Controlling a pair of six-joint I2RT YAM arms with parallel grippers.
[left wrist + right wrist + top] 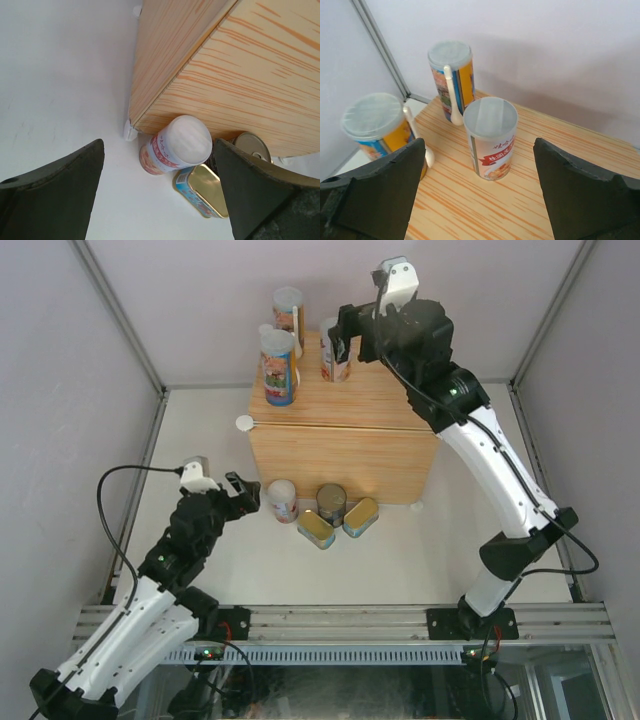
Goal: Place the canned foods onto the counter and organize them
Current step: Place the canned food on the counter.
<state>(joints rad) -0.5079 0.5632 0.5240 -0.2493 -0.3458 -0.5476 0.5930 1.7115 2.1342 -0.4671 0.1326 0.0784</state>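
The counter [340,435] is a light wood-grain box at the back middle. Three tall white-lidded cans stand on it: two yellow-blue ones [279,366] [288,310] and a white-red one [336,350] [491,138]. My right gripper [345,340] [477,200] is open, its fingers apart from the white-red can on either side. On the table against the counter's front stand a white-lidded can [283,500] [176,145], a dark metal-topped can [331,504] and two flat gold tins [317,530] [361,517]. My left gripper [245,495] [160,200] is open and empty, just left of the white-lidded can.
White round connectors [244,422] sit at the counter's corners. Purple walls with metal posts [120,320] enclose the table. A metal rail [340,620] runs along the near edge. White spoons hang on the yellow-blue cans' sides [451,95].
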